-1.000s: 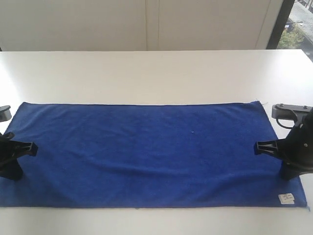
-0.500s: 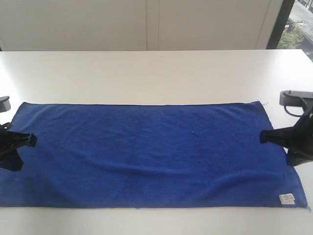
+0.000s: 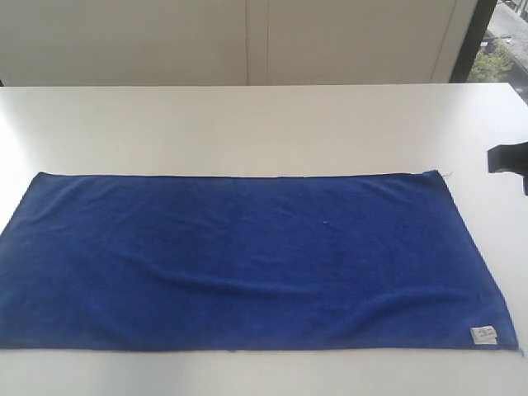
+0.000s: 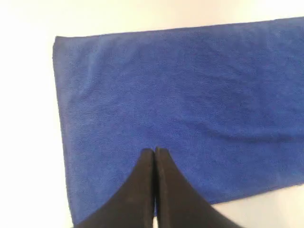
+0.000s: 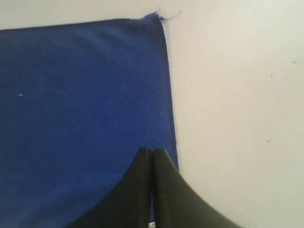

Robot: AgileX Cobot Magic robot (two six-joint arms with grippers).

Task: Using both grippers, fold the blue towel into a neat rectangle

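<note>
The blue towel point(image 3: 247, 260) lies spread flat and unfolded on the white table point(image 3: 247, 124), long side across the exterior view, with a small white label point(image 3: 483, 334) at its near right corner. My left gripper point(image 4: 155, 151) is shut and empty, held above the towel point(image 4: 190, 95) near its left short edge; it is out of the exterior view. My right gripper point(image 5: 152, 151) is shut and empty too, above the towel's point(image 5: 80, 104) right short edge. Only a black part of the right arm point(image 3: 510, 158) shows at the exterior view's right border.
A frayed thread sticks out at the towel's far right corner point(image 5: 161, 16). Bare white table surrounds the towel on all sides. A wall stands behind the table's far edge point(image 3: 247, 41), with a window at the upper right.
Both arms have pulled away from the towel's short ends, upward and out of the exterior view: the left is gone from it, the right only shows at the border. The towel has not moved.
</note>
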